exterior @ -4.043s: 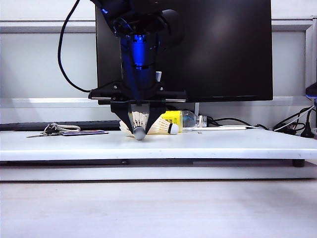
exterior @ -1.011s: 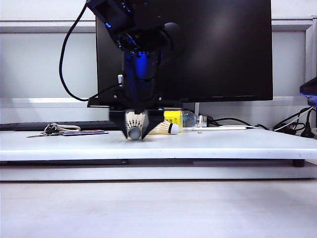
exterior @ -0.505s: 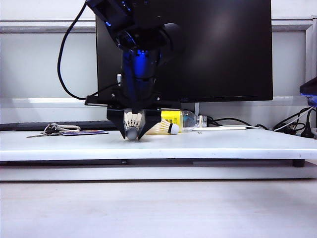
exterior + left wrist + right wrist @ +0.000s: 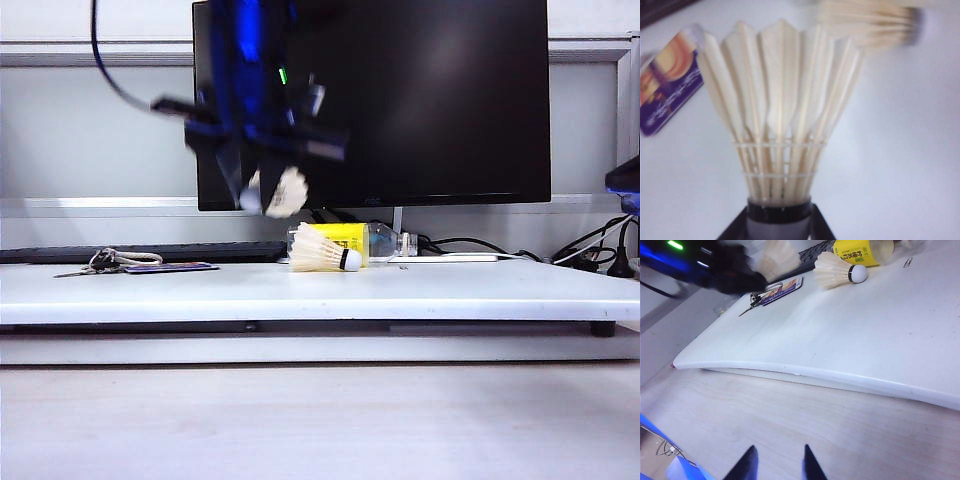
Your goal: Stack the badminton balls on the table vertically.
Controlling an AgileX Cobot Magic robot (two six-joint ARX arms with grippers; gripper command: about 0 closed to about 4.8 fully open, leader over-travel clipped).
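Observation:
My left gripper (image 4: 252, 196) hangs blurred above the table (image 4: 450, 295), in front of the monitor, shut on the cork tip of one badminton ball (image 4: 288, 190). In the left wrist view its feather cone (image 4: 780, 100) fans out away from the fingers (image 4: 822, 230), which clamp the black-banded cork. The other badminton ball (image 4: 322, 258) lies on its side on the table, cork pointing right; it also shows in the right wrist view (image 4: 837, 269). My right gripper (image 4: 777, 465) hovers open and empty over the wooden surface in front of the table's edge.
A clear bottle with a yellow label (image 4: 365, 240) lies just behind the lying badminton ball. Keys (image 4: 100, 262) and a purple card (image 4: 170, 267) rest at the table's left. A black monitor (image 4: 430, 100) stands behind, and cables (image 4: 590, 250) run at the right.
The left gripper has lifted the badminton ball off the table, risen and rolled it sideways, and the view of it is now blurred. The right gripper has not moved.

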